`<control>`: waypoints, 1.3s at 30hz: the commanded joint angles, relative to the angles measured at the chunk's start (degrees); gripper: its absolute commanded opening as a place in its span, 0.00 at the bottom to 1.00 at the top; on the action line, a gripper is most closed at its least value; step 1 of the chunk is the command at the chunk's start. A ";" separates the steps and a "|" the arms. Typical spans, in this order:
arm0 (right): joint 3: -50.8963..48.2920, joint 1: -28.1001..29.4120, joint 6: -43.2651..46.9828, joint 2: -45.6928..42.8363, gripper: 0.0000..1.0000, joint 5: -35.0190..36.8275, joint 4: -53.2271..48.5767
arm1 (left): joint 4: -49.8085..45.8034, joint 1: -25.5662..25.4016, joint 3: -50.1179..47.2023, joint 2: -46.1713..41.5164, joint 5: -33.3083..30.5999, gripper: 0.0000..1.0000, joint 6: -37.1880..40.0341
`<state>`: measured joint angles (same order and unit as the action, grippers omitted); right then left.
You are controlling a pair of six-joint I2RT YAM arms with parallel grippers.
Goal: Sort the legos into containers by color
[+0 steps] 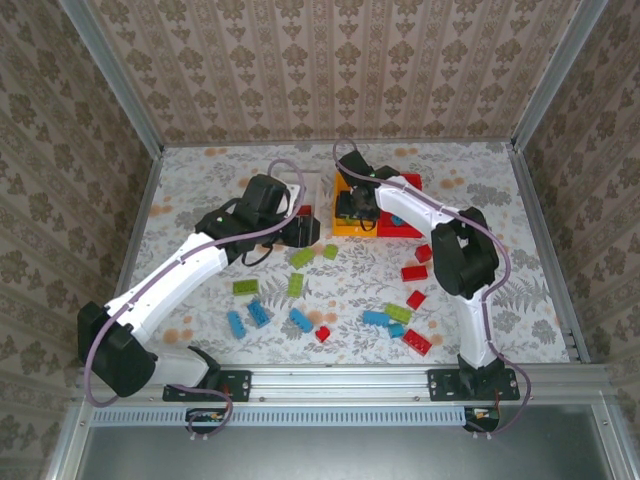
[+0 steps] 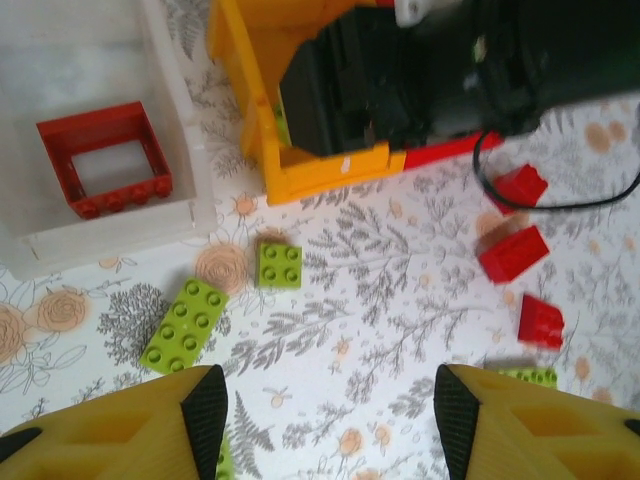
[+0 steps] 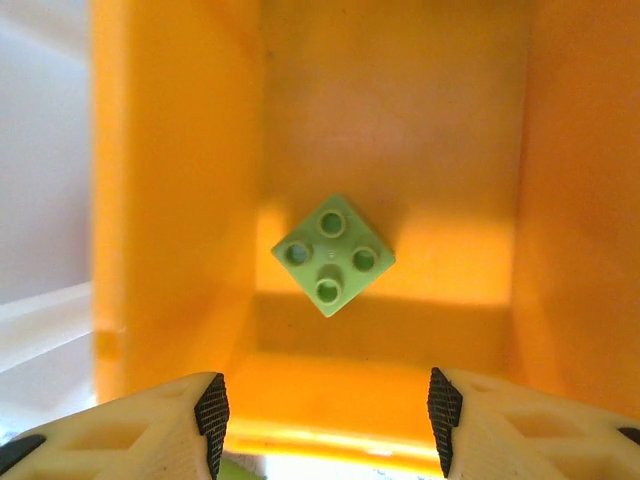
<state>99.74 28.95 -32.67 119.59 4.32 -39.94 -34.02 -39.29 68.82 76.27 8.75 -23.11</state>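
I had the right claw (image 3: 325,425) released, its fingers spread with nothing between them, hanging over the orange-yellow bin (image 3: 170,200). One lime green square brick (image 3: 333,250) lay flat on that bin's floor, studs up, turned corner-on to the walls. The left claw (image 2: 330,430) was released too and empty, hovering above the bare counter (image 2: 400,300). From its camera the white bin (image 2: 100,235) sat at eleven o'clock with the red open frame (image 2: 105,160) lying inside it. The orange-yellow bin stood just beside it at one o'clock, with the right arm (image 2: 450,70) reaching down into it. At six o'clock of those bins a small green brick (image 2: 280,265) and a longer green brick (image 2: 185,325) lay on the counter, near each other but apart. Three red bricks (image 2: 513,253) were strung out at three o'clock. Overhead, the red bin (image 1: 400,228) sat just beside the orange-yellow one at its three o'clock side, and blue bricks (image 1: 260,313) with further green and red ones lay scattered toward six o'clock, near the arm bases.
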 commanded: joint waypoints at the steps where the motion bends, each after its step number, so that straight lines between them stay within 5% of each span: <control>1: -1.74 1.66 3.30 -9.51 0.59 -0.65 1.97 | -7.42 -0.41 -0.56 1.19 5.85 0.60 7.28; 7: -26.11 5.66 8.55 -28.89 0.61 -6.09 22.62 | -18.04 -8.71 -3.41 0.73 9.63 0.60 17.58; 12: -50.02 5.59 4.65 -48.42 0.69 -13.51 32.68 | -20.72 -17.49 -4.91 3.39 8.83 0.61 18.04; 22: -59.58 4.47 -3.56 -83.46 0.84 -11.50 3.95 | -21.45 -26.40 -2.44 16.30 2.59 0.63 11.96; 39: -61.38 4.36 -6.36 -88.47 0.84 -13.63 2.31 | -18.79 -28.74 -0.86 25.31 -4.76 0.62 7.83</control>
<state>38.79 33.36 -37.98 31.86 -7.79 -38.00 -53.15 -67.64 66.35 99.74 6.24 -13.91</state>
